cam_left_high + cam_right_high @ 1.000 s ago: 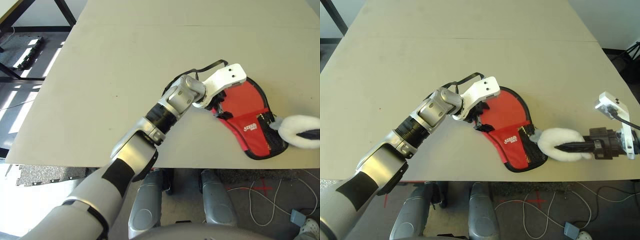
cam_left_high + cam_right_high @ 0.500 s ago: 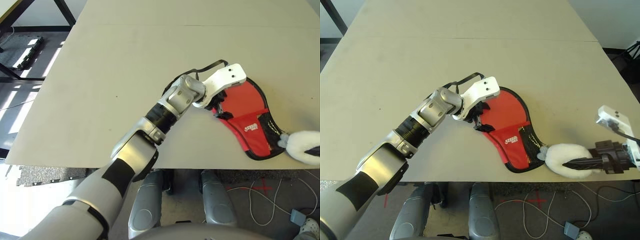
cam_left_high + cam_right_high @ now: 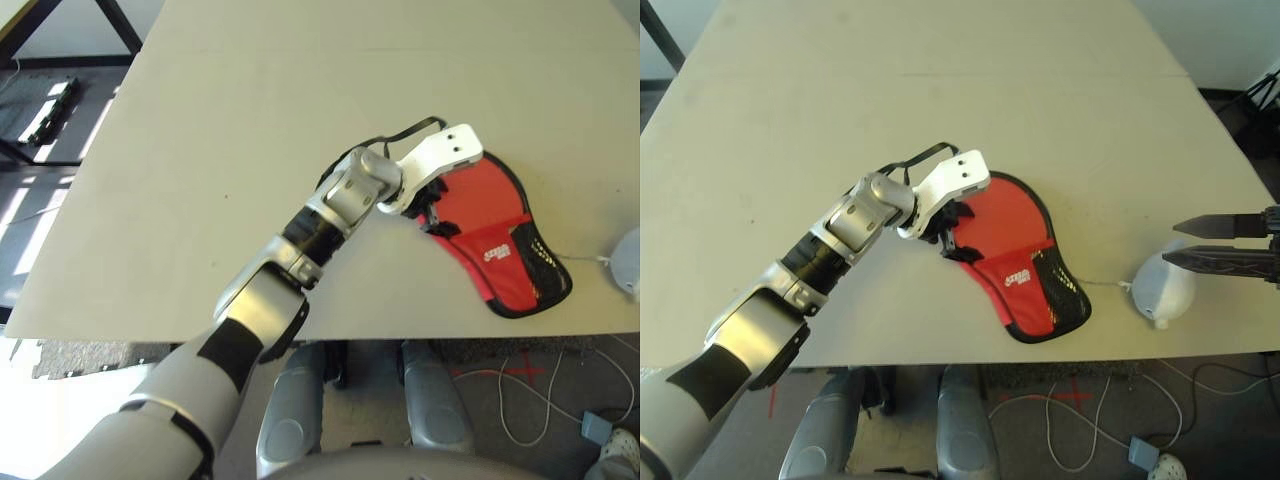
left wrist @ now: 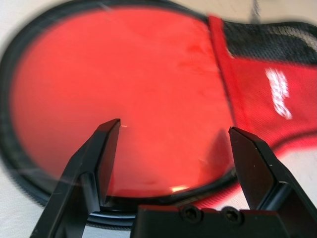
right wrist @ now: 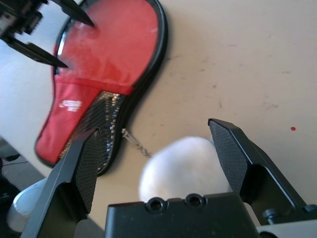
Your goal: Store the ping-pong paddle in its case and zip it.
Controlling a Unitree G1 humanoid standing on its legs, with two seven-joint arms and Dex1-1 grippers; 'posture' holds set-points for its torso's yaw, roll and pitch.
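Your red paddle-shaped fabric case (image 3: 1025, 265) lies closed, seemingly zipped; left gripper (image 4: 173, 148) and right gripper (image 5: 158, 163) both gape empty.

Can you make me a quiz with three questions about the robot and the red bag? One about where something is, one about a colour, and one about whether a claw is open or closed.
1. Where is the white fluffy ball?
A. On top of the case
B. On the table near the case's narrow end, joined to it by a thin cord
C. Far away at the table's back edge

2. What colour is the case's upper face?
A. Blue
B. Green
C. Red with a black mesh pocket

3. How is the right gripper?
A. Open, holding nothing
B. Shut on the ball
C. Shut on the case

Answers:
1. B: the ball lies on the table beside the narrow end, with a cord between them.
2. C: red fabric with black mesh and a small white logo.
3. A: its two fingers stand apart above the ball.
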